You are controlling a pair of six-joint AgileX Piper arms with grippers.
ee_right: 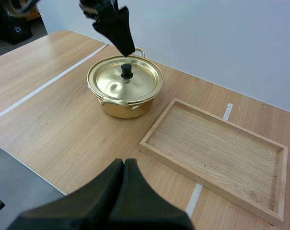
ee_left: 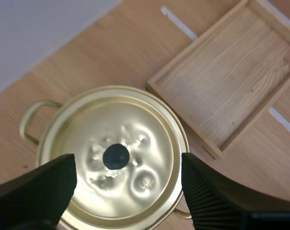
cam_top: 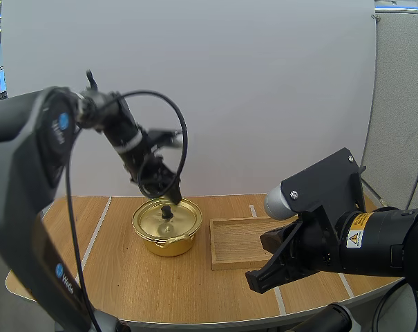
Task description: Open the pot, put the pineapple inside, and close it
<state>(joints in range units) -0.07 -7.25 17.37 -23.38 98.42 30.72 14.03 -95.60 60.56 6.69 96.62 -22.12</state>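
Hovering above the pot [cam_top: 168, 236], the left end effector [cam_top: 173, 197] stands wide open, empty, just over the lid knob [cam_top: 166, 211]. Pot sits lidded on the tabletop [cam_top: 112, 277] beside the tray [cam_top: 240, 242]. Right end effector [ee_right: 124, 167] closed, empty.

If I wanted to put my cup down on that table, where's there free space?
The wooden tray is bare inside. So is the table in front of the pot and to its left. Crowded: above the pot's lid, where the open left end effector hangs over the knob, and the front right edge, near the right end effector.
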